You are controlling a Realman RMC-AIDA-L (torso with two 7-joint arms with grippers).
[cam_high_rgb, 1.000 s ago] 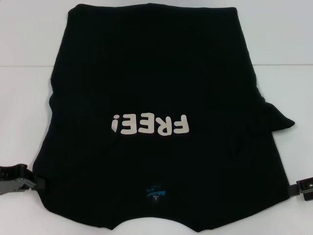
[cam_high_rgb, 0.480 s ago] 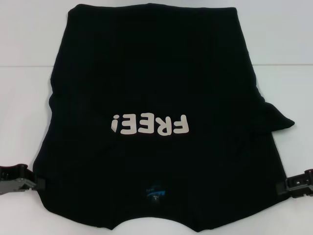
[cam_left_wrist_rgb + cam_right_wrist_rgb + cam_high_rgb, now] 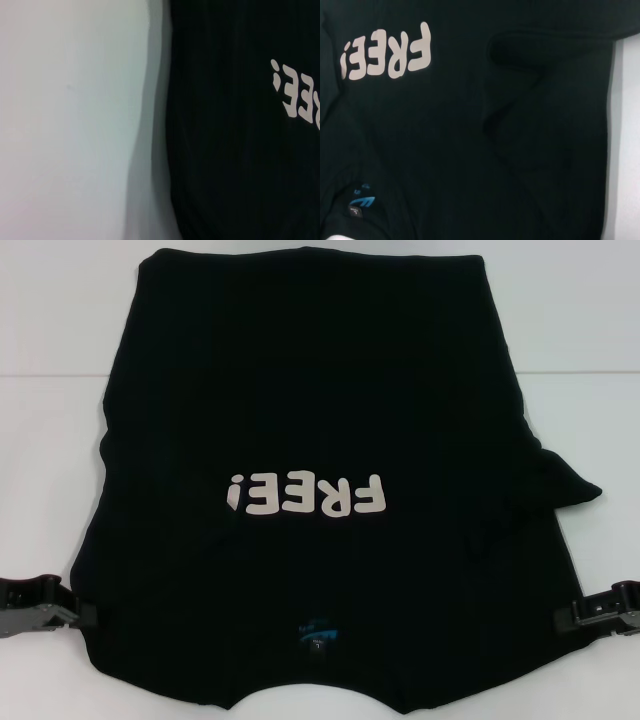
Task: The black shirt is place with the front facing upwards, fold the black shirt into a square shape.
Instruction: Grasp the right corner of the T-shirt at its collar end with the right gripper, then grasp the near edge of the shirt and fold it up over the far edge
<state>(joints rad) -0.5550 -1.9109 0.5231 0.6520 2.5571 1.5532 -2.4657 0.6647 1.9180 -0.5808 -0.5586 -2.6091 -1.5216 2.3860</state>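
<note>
Tabletop: white tabletop is carrying everything, plain and pale all around the cloth.
Shirt: the black shirt is lying spread out flat in the middle of the tabletop, front up, collar end sitting nearest the robot.
Lettering: cream "FREE!" lettering is reading upside down from the head view, roughly mid-shirt.
Neck label: small blue neck label is peeking out at the near collar, just below the lettering.
Sleeves: right sleeve is poking out past the side edge; the left side is looking tucked in, no sleeve sticking out.
Left gripper: left gripper is sitting low at the shirt's near left edge, touching the cloth; can't tell whether its fingers are open or closed.
Right gripper: right gripper is sitting at the near right edge, right up against the shirt; same deal, can't tell what the fingers are doing.
</note>
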